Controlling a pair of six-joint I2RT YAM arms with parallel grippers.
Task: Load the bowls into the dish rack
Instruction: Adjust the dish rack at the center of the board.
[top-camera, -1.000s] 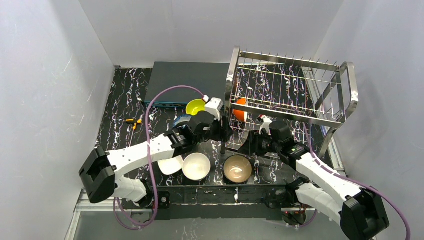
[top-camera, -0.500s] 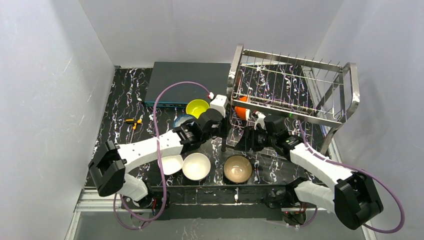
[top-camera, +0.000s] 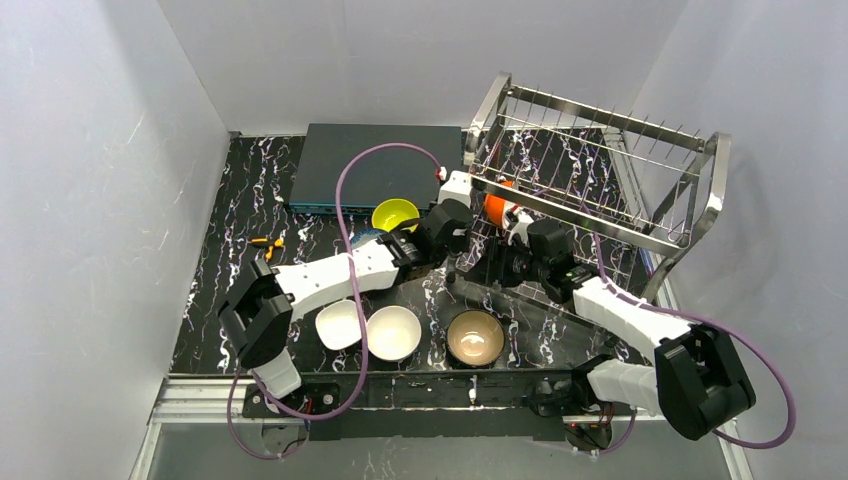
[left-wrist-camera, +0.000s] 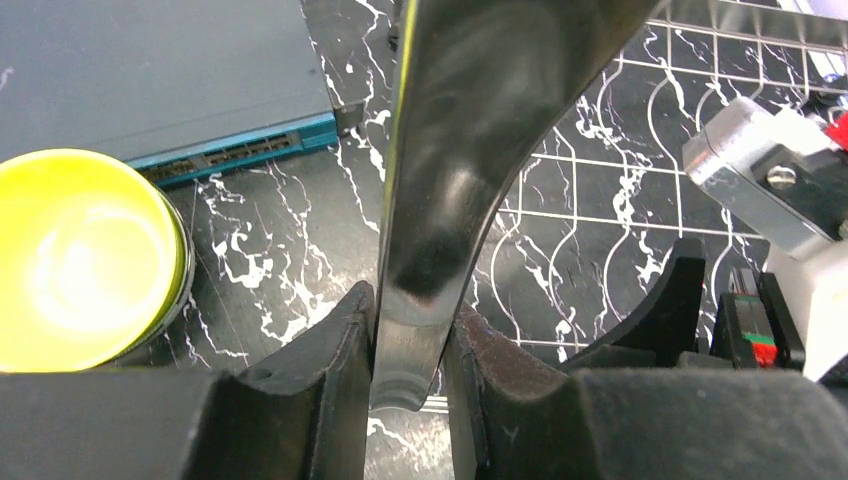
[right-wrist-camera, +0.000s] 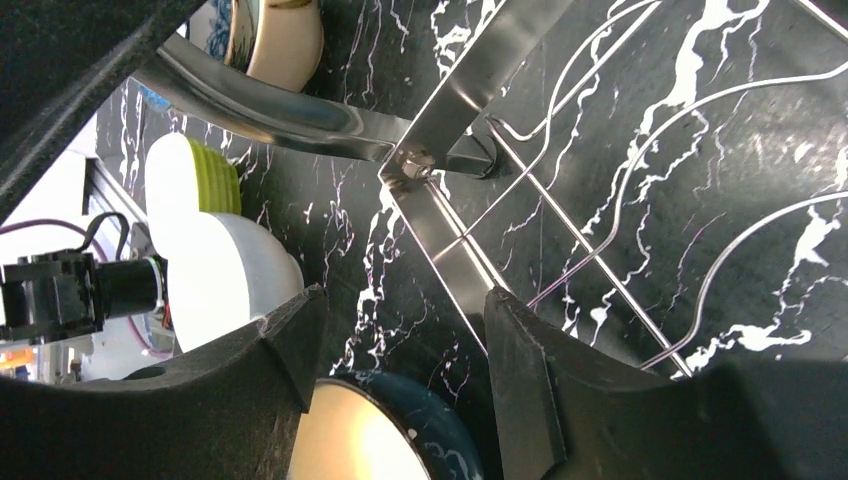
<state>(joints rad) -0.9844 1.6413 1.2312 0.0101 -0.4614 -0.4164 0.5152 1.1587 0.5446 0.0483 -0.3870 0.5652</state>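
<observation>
Gripping dish rack (left-wrist-camera: 450, 150) frame, left end effector (left-wrist-camera: 410, 340), right end effector (right-wrist-camera: 400, 340) agape

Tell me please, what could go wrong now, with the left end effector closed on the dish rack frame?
1. The left end effector is shut on the dish rack frame tube, and the rack looks tilted from above; the orange bowl inside may slide out.
2. The yellow bowl sits close beside the left arm; a swing could knock it.
3. The open right end effector is at the rack's lower wires and may snag them.
</observation>
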